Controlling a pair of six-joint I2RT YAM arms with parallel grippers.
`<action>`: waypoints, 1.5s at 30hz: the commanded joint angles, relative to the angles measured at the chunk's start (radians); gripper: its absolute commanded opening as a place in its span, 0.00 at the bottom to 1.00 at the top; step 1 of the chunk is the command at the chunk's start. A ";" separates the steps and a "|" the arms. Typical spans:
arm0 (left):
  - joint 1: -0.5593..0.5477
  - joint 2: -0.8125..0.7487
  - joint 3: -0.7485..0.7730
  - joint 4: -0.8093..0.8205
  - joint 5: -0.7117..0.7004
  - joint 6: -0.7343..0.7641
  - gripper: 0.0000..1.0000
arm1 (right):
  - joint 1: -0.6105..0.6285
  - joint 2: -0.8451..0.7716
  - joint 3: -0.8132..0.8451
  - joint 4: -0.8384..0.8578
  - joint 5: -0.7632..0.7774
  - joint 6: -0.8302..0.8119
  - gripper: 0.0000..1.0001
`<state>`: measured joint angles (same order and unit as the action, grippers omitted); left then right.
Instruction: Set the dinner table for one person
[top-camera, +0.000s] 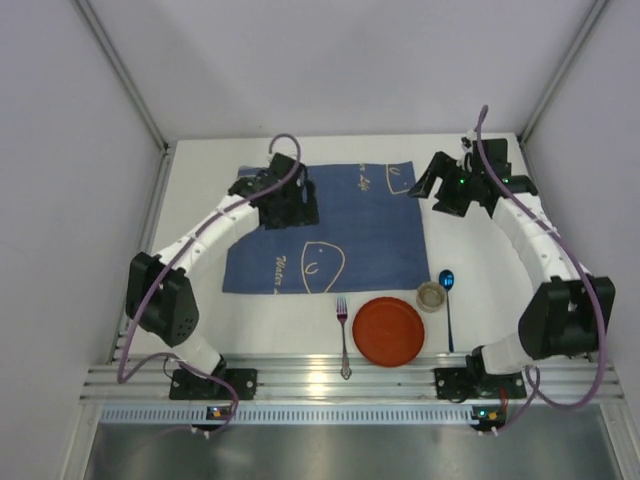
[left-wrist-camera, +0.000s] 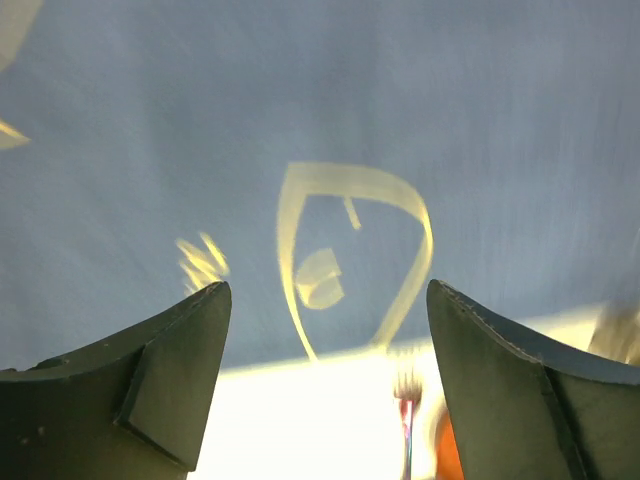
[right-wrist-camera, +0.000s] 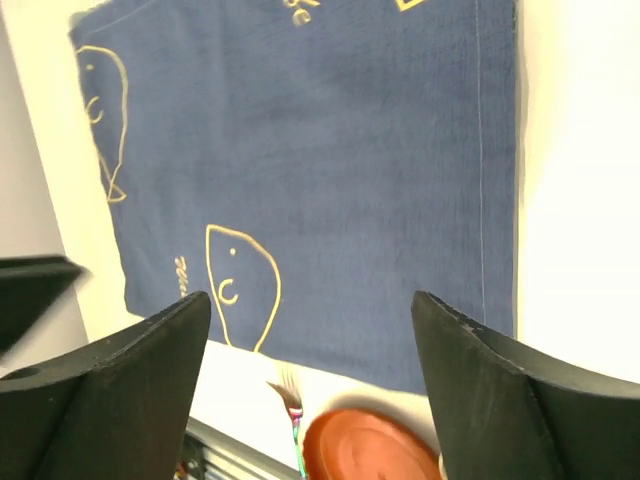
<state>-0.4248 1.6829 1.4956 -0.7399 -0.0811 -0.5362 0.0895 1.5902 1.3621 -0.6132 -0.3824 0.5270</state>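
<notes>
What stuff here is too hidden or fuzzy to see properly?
Left wrist view: the metal fork is blurred and cut off by the bottom edge.
Right wrist view: the round red plate is cut off by the bottom edge.
Top view: the left arm hides a corner of the blue cloth with line drawings; the small round beige cup's contents are too small.

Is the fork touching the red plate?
Apart. The top view shows a strip of white table between the fork and the red plate.
</notes>
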 joint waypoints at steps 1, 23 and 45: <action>-0.228 -0.084 -0.170 -0.078 -0.051 -0.043 0.84 | 0.042 -0.206 -0.150 0.033 0.086 0.030 0.84; -0.739 0.043 -0.365 -0.032 -0.029 -0.392 0.83 | 0.044 -0.561 -0.526 -0.060 0.117 -0.053 0.83; -0.761 0.147 -0.365 0.020 -0.068 -0.433 0.05 | 0.044 -0.533 -0.520 -0.103 0.125 -0.137 0.82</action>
<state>-1.1866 1.7981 1.1309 -0.7254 -0.1173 -0.9718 0.1291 1.0588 0.8246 -0.7044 -0.2695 0.4110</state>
